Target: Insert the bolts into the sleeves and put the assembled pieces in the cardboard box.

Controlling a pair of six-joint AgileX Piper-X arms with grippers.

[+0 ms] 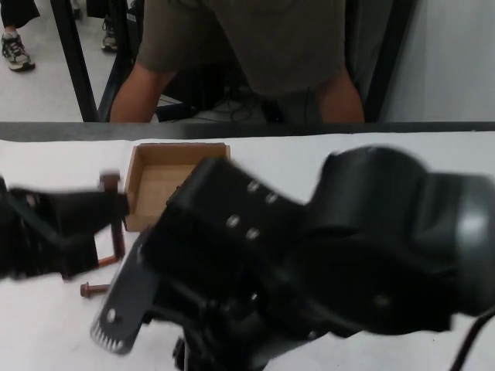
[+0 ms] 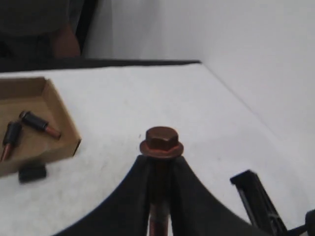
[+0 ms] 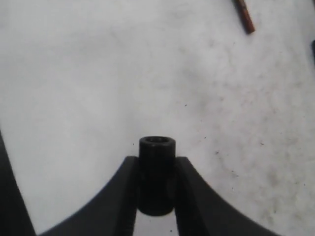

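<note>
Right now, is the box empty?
Not empty. The left wrist view shows two sleeved bolts lying inside the box.

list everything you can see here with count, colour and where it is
cardboard box: 1, brown, open, on the bench
assembled pieces: 2, black sleeve on copper bolt, lying in the cardboard box
loose sleeve: 1, black, on the bench beside the box
loose bolts: 2, copper, lying on the bench
held bolt: 1, copper, in the left end effector
held sleeve: 1, black, in the right end effector
bench: 1, white
left end effector: 1, black, shut on the bolt
right end effector: 1, black, shut on the sleeve
</note>
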